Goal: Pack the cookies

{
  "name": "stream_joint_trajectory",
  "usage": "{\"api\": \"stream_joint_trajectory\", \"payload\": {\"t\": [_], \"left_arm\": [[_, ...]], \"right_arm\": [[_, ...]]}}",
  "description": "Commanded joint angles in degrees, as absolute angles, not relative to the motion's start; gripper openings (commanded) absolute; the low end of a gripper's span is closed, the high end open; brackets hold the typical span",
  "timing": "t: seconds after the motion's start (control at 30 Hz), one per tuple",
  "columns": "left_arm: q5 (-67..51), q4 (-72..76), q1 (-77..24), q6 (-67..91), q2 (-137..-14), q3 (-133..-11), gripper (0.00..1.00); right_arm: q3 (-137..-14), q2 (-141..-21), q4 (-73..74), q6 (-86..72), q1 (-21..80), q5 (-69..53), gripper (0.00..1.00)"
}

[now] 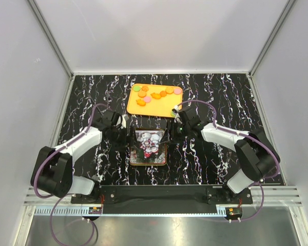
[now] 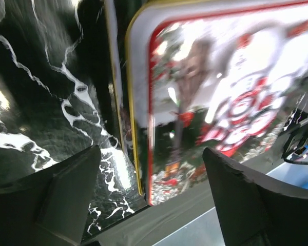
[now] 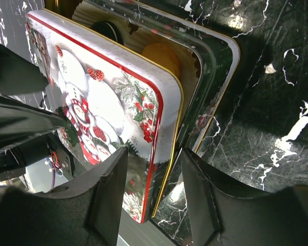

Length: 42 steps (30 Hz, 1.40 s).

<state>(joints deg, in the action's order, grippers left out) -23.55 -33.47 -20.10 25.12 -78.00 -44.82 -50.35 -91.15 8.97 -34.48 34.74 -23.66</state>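
Observation:
Several cookies (image 1: 147,99), orange, pink and green, lie on an orange tray (image 1: 161,108) at the back middle. In front of it stands a square tin (image 3: 215,77) with a snowman lid (image 1: 149,143) lying askew on it. In the right wrist view the lid (image 3: 92,97) leaves a gap that shows an orange cookie (image 3: 161,56) and a black one (image 3: 107,31) inside. My left gripper (image 2: 151,151) is open, straddling the lid's (image 2: 220,77) left edge. My right gripper (image 3: 154,154) is open, its fingers either side of the lid's right edge and the tin's rim.
The table (image 1: 220,97) is black marble with white veins, walled in by white panels on three sides. Both arms reach in from the near edge and meet at the tin, the left gripper (image 1: 124,137) and the right gripper (image 1: 173,130) close on either side.

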Motion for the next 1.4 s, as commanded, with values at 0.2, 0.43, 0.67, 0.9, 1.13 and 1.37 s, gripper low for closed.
{"api": "stream_joint_trajectory", "payload": {"t": [0.2, 0.43, 0.67, 0.9, 1.13, 1.37], "left_arm": [[-28.65, -24.17, -20.21, 28.56, -75.67, -42.45, 0.70], [-28.74, -27.24, -20.39, 28.04, -75.15, -45.26, 0.53], [-28.13, -31.55, -20.39, 26.46, -74.97, -49.56, 0.39], [-27.78, -34.19, -20.39, 24.96, -76.20, -52.21, 0.39], [-27.86, -35.51, -20.74, 24.17, -76.20, -51.33, 0.45], [-27.33, -37.44, -20.74, 22.59, -76.64, -52.21, 0.51]], "right_arm": [[-50.27, -92.02, 6.24, -34.28, 34.19, -24.70, 0.40], [-50.98, -91.67, 7.73, -34.01, 34.28, -24.08, 0.39], [-51.77, -91.06, 8.88, -33.84, 34.28, -24.17, 0.38], [-52.73, -90.97, 9.84, -33.66, 34.19, -24.52, 0.39], [-52.73, -91.14, 9.41, -33.66, 34.19, -25.40, 0.40], [-53.09, -92.02, 9.32, -33.57, 34.19, -25.93, 0.43]]}}
